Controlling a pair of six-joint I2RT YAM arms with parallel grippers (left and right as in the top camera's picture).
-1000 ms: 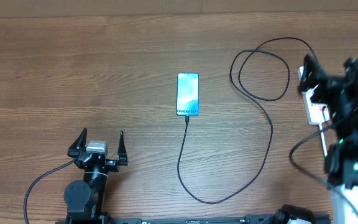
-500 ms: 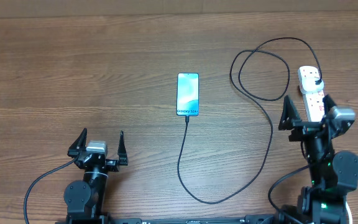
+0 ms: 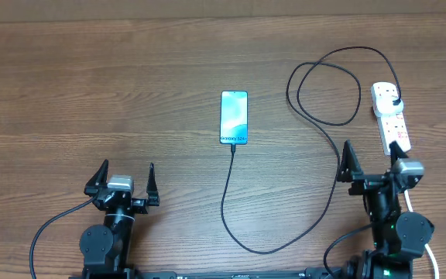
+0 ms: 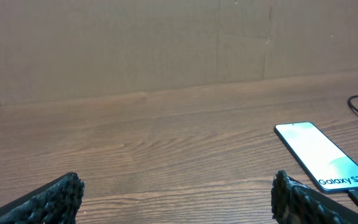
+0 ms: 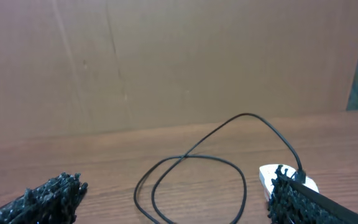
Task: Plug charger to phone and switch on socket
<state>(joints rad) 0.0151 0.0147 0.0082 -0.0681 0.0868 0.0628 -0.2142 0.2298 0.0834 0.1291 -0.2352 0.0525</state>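
The phone (image 3: 235, 117) lies mid-table with its light blue screen lit; it also shows at the right of the left wrist view (image 4: 324, 163). The black charger cable (image 3: 336, 163) runs from the phone's near end in a long curve and loops (image 5: 191, 180) to its plug in the white power strip (image 3: 391, 116) at the right. My left gripper (image 3: 125, 180) is open and empty near the front left. My right gripper (image 3: 368, 161) is open and empty, just in front of the power strip (image 5: 267, 177).
The strip's thick white cord (image 3: 410, 203) runs toward the front edge beside my right arm. A brown cardboard wall (image 4: 166, 43) stands behind the table.
My right arm has pulled back from over the power strip toward the front edge, uncovering the strip. The left arm, phone and cable have not moved.
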